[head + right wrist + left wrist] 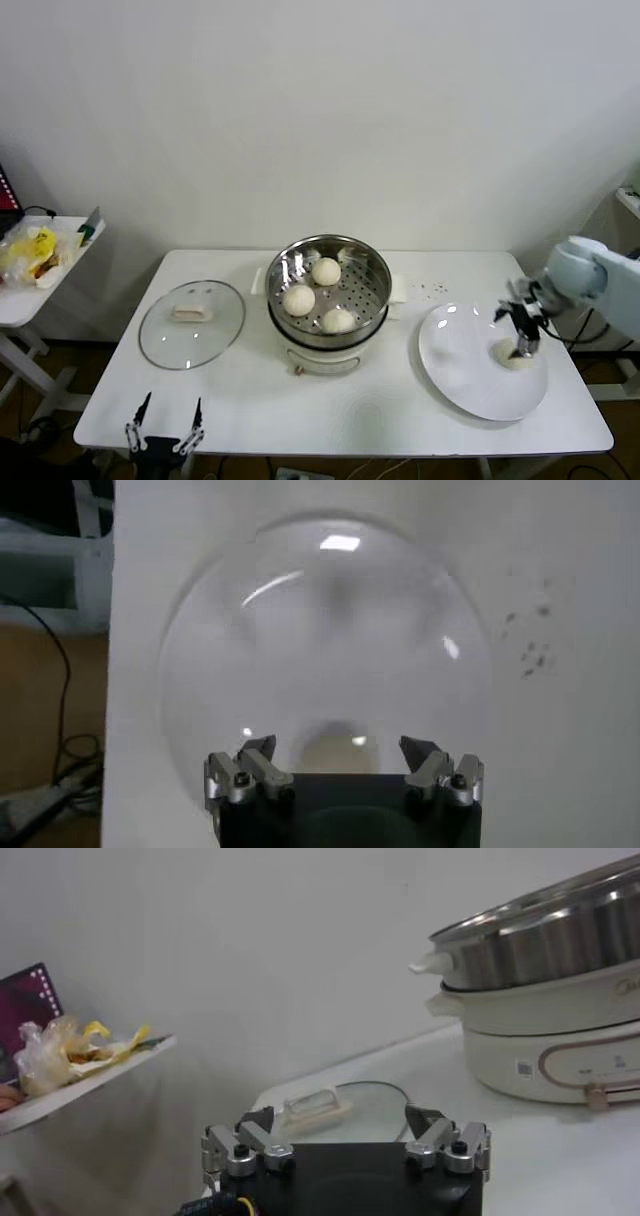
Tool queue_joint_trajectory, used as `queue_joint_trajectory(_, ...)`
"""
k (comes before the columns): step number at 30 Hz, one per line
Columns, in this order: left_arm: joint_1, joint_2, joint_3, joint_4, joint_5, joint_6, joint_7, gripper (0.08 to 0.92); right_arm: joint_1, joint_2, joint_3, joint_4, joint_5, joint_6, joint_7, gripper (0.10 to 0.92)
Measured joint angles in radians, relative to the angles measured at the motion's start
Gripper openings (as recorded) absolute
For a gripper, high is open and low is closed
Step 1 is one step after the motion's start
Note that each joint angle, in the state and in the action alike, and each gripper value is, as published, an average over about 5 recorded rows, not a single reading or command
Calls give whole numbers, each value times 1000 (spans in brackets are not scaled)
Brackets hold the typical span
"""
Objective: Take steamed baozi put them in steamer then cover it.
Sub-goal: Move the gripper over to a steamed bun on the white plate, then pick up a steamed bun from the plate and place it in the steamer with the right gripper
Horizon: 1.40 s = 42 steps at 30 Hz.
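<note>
The steamer (372, 268) stands mid-table with three steamed baozi (326, 270) on its perforated tray. One more baozi (508, 356) lies on the white plate (465, 365) at the right. My right gripper (522, 338) hangs open right over that bun; in the right wrist view the baozi (335, 758) sits between the spread fingertips of the gripper (337, 746), not pinched. The cover (192, 322), a glass lid with a white bar handle, lies flat left of the steamer. My left gripper (165, 428) waits open at the table's front edge, facing the cover (372, 1110) and steamer (545, 943).
A small side table (25, 300) with a yellow bag (30, 250) stands off to the left. Dark specks (432, 290) mark the tabletop behind the plate. The white wall runs close behind the table.
</note>
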Motion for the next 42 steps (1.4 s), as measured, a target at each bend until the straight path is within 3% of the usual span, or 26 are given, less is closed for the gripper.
queue_joint_trajectory(30,0,-22,-6,15,28,7,-2,823,-201,178,201,-298,-133,19,-32,820)
queue_joint_trajectory(42,5,-26,-4,12,29,3,-3,823,-184,188,196,-321,-129,22,-41,667)
